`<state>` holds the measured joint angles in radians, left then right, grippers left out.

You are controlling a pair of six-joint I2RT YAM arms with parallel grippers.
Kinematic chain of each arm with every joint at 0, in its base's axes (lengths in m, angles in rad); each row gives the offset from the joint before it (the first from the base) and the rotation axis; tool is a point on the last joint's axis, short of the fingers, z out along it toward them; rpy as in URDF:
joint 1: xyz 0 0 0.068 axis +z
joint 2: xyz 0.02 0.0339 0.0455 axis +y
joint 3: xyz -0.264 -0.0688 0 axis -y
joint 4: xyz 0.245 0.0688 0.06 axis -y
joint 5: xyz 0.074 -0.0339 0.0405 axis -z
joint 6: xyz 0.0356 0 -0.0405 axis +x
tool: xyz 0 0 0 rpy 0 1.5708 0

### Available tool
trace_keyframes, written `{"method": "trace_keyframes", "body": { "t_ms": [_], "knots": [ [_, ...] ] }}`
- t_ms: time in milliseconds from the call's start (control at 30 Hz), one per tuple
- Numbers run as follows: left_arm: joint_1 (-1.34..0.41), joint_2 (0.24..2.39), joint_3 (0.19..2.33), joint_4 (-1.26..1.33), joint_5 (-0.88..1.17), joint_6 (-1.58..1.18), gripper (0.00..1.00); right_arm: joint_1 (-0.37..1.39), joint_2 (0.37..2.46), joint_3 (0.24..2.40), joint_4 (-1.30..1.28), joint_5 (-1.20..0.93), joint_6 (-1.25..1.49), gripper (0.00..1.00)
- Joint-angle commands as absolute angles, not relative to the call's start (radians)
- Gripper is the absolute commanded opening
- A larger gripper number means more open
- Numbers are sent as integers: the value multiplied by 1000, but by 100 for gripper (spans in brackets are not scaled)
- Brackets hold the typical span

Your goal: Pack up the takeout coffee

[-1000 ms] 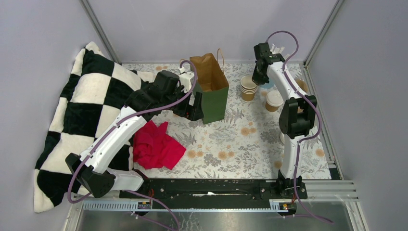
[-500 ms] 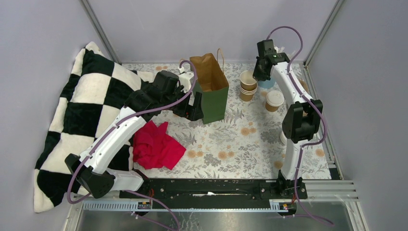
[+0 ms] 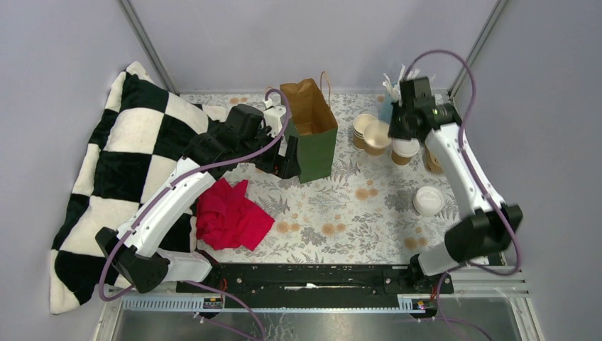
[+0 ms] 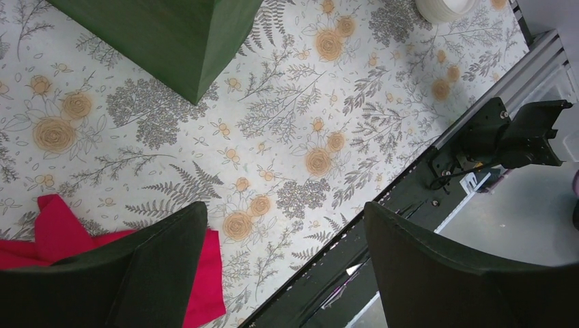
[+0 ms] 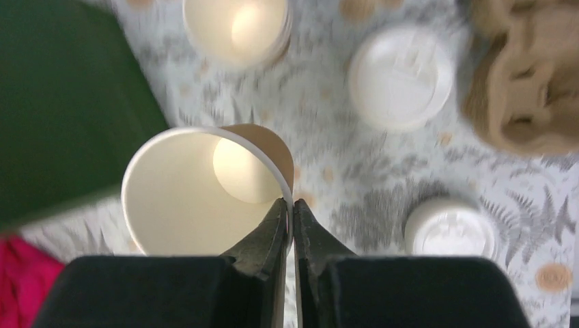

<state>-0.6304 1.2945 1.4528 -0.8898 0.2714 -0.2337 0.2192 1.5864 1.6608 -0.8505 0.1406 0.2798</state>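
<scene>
Your right end effector [image 5: 289,206] pinches the open cup [image 5: 184,198] by its rim; green bag [image 3: 317,145] stands left of it, top view.

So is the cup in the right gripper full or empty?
Empty. The right wrist view looks into the lidless cup, showing its bare cream bottom.

right gripper [image 3: 391,132] holding cup [image 3: 375,133], green bag [image 3: 316,145] upright
</scene>
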Motion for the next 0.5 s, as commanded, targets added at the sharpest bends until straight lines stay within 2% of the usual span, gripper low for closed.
{"method": "trace_keyframes", "body": {
  "t_ms": [0, 233, 467],
  "knots": [
    [-649, 1284, 1465, -850, 304, -236, 89, 308, 1377, 1370, -813, 30, 223, 0],
    [-679, 1300, 1468, -842, 302, -235, 89, 588, 1159, 973, -607, 54, 414, 0],
    [-694, 1299, 1475, -847, 295, -229, 89, 728, 1179, 884, -551, 174, 487, 1]
  ]
}}
